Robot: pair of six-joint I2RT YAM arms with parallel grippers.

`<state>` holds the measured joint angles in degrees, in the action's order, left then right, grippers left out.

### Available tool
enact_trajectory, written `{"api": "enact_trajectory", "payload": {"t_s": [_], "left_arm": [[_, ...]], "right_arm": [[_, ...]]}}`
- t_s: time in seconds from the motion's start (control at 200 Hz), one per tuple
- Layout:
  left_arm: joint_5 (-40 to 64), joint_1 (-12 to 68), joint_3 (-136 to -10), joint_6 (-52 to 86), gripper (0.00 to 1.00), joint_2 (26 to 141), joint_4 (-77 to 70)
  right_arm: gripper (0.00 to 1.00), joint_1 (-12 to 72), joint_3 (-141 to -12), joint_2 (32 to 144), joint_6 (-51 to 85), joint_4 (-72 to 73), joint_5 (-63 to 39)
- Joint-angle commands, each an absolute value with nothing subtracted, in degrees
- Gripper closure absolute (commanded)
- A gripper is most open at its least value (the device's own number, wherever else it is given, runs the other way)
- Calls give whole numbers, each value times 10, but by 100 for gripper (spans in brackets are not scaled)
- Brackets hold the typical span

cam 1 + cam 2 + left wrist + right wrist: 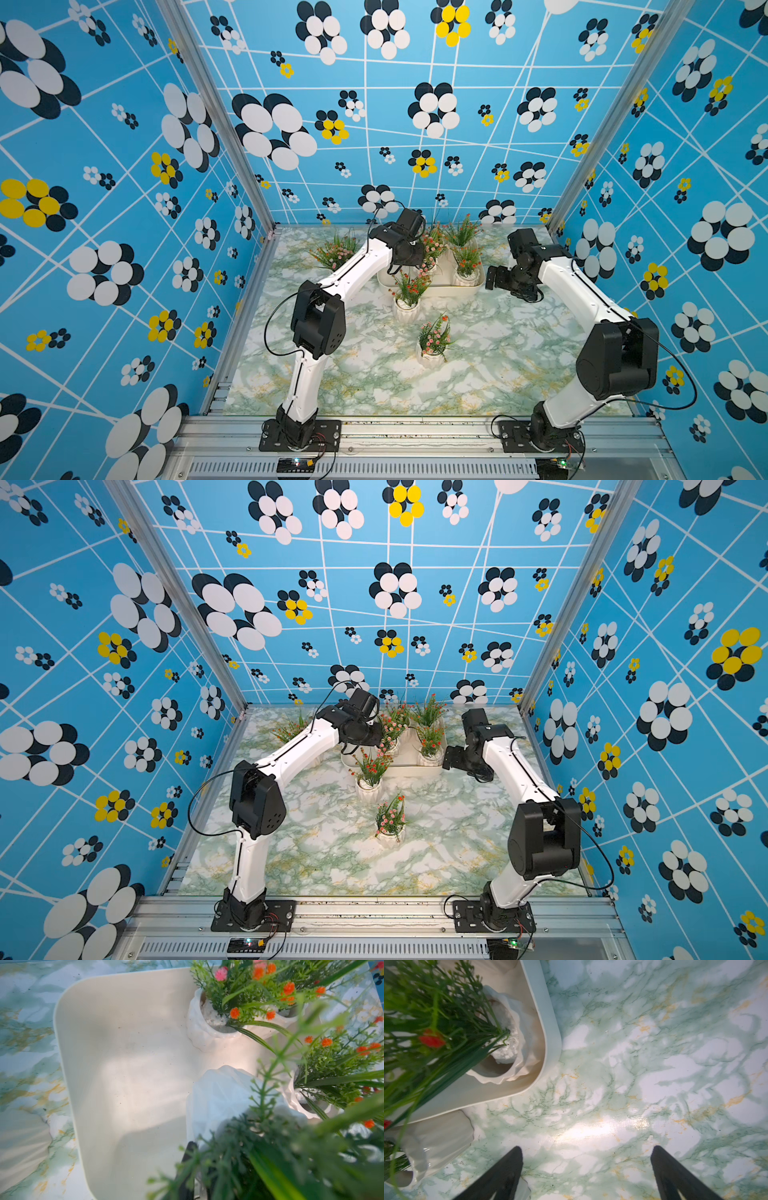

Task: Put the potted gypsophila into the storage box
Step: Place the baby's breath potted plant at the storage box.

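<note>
Your storage box point(440, 291) stands by the far edge of the worktop point(498, 374), about at its middle, and three orange-flowered pots point(467, 268) sit in its middle and right part. Your left pincer point(197, 1153) is pressed together on the potted gypsophila point(224, 1101), the pink one, which is tilted over the box floor beside them. Your right pincer point(586, 1149) is spread over bare worktop, just beside the box's right side.

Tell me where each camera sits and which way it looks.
Top views: high at the front, facing down toward the back wall over the table; left arm and right arm show.
Left wrist: on the left arm, looking into the storage box; the left end effector shows, shut on the potted gypsophila.
Right wrist: on the right arm, looking at the table; the open right end effector shows.
Both wrist views share the storage box.
</note>
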<state>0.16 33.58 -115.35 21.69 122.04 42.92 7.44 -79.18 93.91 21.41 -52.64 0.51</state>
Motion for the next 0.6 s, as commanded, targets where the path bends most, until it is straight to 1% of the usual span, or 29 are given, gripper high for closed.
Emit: {"api": "enact_trajectory", "payload": {"t_s": [0.0, 0.6], "left_arm": [[14, 342, -1189, 210, 100, 1227, 428], [25, 364, -1314, 188, 100, 1338, 504]], "right_arm": [[1, 71, -782, 933, 202, -519, -5], [1, 71, -771, 938, 200, -510, -13]]}}
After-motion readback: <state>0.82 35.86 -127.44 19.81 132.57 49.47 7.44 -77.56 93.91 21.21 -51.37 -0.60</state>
